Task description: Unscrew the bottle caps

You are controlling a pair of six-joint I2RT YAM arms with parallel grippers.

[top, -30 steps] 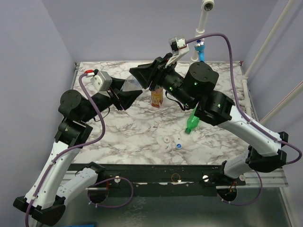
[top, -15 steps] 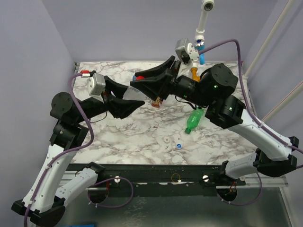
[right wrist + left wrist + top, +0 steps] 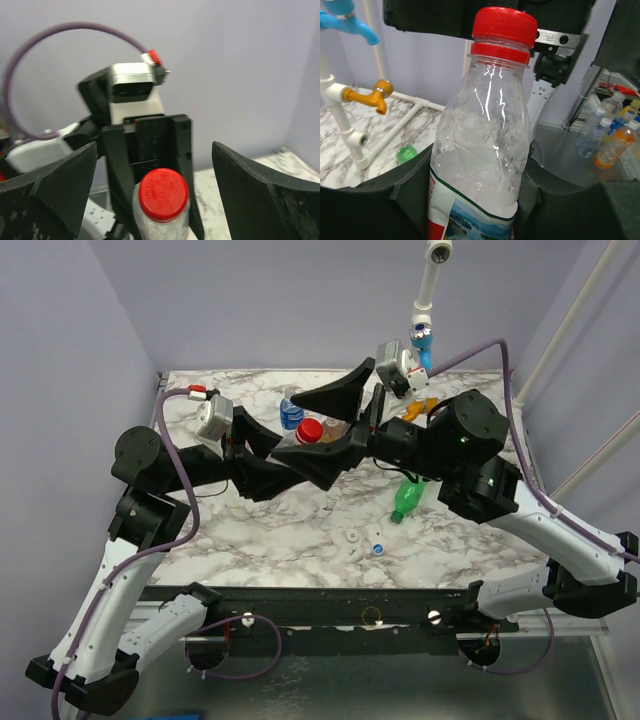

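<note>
on the left, the left end effector (image 3: 475, 190) is clenched around the lower body of the clear bottle (image 3: 485, 130) with the red and white label. it holds this bottle above the surface (image 3: 250, 530), near the middle. the grasp is the same as one second ago, but the arm has shifted, and the bottle top now sits a little nearer to the front than half a second ago. the red cap (image 3: 504, 27) is still on the neck of the bottle.

just behind it, the blue-label bottle (image 3: 291, 412) stands on the surface. one second ago the arms covered it.

the right end effector (image 3: 154, 150) shows the main change. one second ago it was closed at the bottle top. now it is released, and its two fingers (image 3: 50, 185) stand wide on both sides of the red cap without touching it.

more to the right, a white cap (image 3: 350, 538) and a bluish-white cap (image 3: 378, 548) lie close together near the front edge. the green bottle (image 3: 405, 502) lies on its side just beside them. these three have not moved.
</note>
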